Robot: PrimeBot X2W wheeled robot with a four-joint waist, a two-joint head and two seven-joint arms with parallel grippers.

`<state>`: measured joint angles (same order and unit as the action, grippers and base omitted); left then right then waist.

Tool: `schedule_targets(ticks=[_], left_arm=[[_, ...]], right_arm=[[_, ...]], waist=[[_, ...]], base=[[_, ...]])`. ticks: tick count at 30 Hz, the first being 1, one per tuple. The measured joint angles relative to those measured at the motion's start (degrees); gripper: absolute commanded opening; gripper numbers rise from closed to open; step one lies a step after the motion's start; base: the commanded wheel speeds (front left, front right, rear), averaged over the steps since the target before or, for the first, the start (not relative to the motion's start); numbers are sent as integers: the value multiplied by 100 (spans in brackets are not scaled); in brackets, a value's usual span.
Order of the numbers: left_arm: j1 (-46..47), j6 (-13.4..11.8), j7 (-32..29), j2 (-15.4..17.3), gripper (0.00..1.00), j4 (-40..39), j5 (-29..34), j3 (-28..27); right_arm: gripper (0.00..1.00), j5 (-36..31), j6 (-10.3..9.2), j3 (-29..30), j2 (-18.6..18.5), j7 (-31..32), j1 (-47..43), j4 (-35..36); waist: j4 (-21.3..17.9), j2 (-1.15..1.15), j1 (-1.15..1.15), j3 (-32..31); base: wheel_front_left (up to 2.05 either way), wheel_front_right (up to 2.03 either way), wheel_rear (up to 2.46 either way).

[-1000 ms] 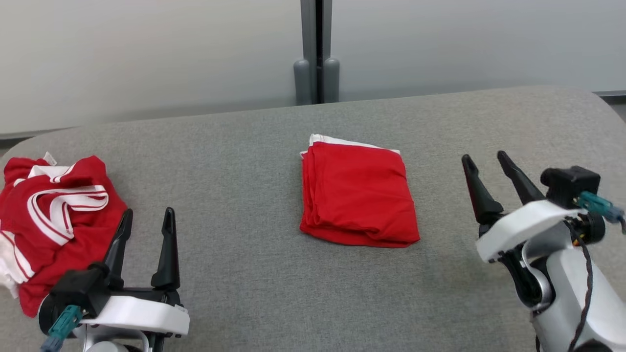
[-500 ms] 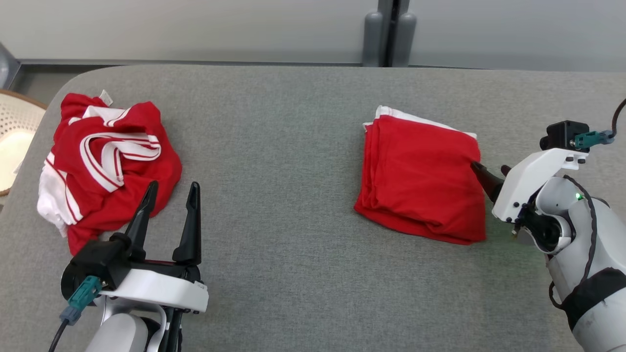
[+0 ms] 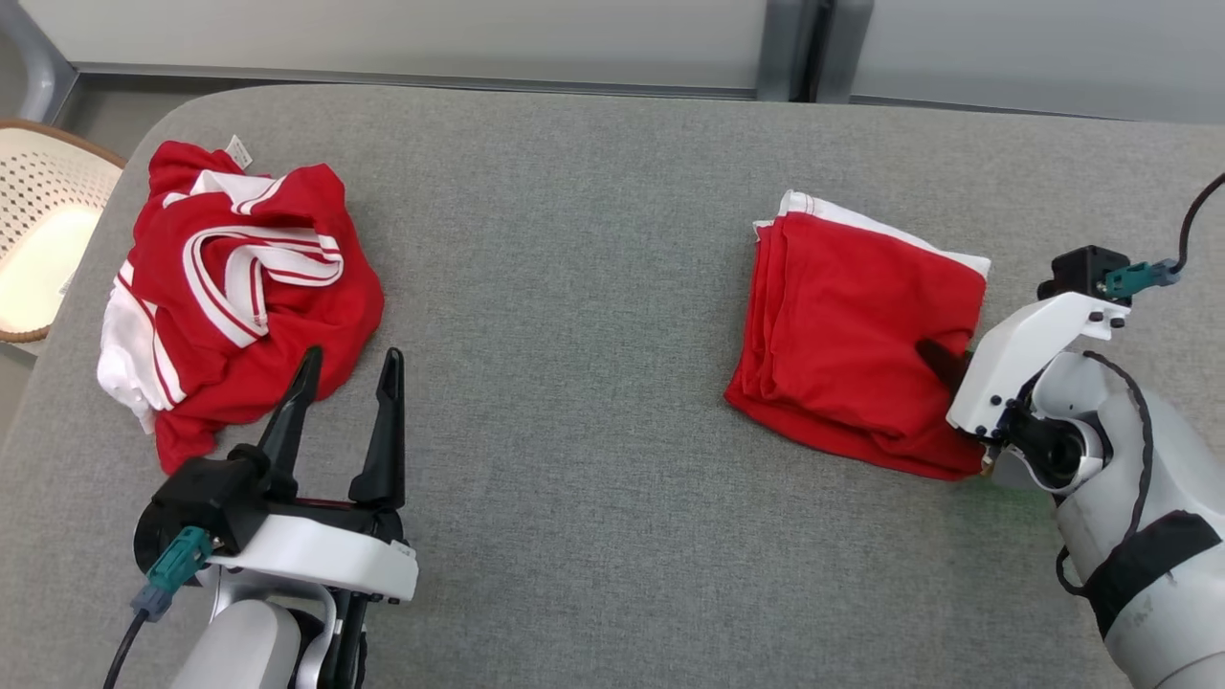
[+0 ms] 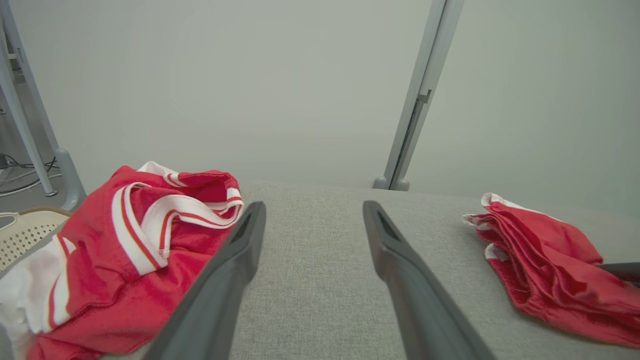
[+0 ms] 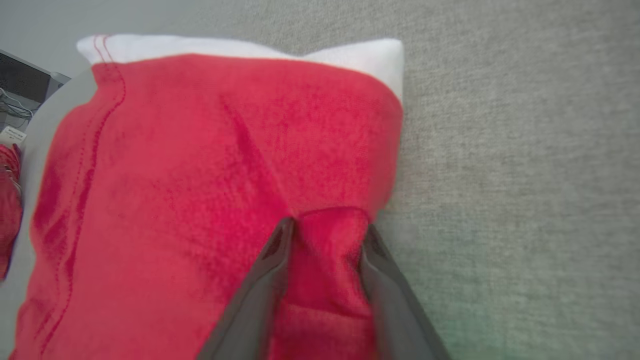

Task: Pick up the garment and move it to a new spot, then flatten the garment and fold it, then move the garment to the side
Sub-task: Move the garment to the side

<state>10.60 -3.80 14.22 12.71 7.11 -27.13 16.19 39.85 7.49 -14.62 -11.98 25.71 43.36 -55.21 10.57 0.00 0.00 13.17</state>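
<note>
A folded red garment (image 3: pixel 852 335) with a white hem lies on the grey padded table (image 3: pixel 574 287), right of centre. My right gripper (image 3: pixel 943 368) reaches in from the right and is closing on its right edge. In the right wrist view a ridge of red cloth (image 5: pixel 327 260) bunches between the two fingers (image 5: pixel 270 280) of that gripper (image 5: pixel 327 227). The folded garment (image 4: pixel 545 270) also appears at the right of the left wrist view. My left gripper (image 3: pixel 349 359) (image 4: pixel 312 207) hovers open over bare table, holding nothing.
A crumpled red and white garment (image 3: pixel 239 287) (image 4: pixel 125 240) lies at the table's left, just beyond my left fingertips. A cream perforated basket (image 3: pixel 38 239) stands off the left edge. A grey partition post (image 3: pixel 809 48) rises behind the table.
The head camera has tilted down and turned, shifting the whole picture. My right gripper, open beside the folded garment a second ago, has reached its right edge and is closing on the cloth.
</note>
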Motion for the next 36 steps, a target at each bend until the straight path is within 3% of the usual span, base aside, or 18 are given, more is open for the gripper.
schedule_targets(ticks=[10,23,29,36], left_arm=[[22,91,-1,-5,100,-2,44,174],[213,354,-245,-44,100,-127,163,664],[457,386,-401,-22,100,-236,283,829],[797,422,-743,143,100,-501,453,954]], right_arm=[[0,339,1,-426,-79,-433,-136,183],[0,860,0,-1029,-309,-636,-160,360],[0,950,0,-1247,-479,-814,65,405],[0,694,0,-1671,-776,-883,867,361]], waist=[[-486,0,0,-240],[-1939,0,0,-412],[-2422,0,0,-210],[-2590,0,0,457]], base=[[0,0,0],[0,0,0],[0,0,0],[0,0,0]])
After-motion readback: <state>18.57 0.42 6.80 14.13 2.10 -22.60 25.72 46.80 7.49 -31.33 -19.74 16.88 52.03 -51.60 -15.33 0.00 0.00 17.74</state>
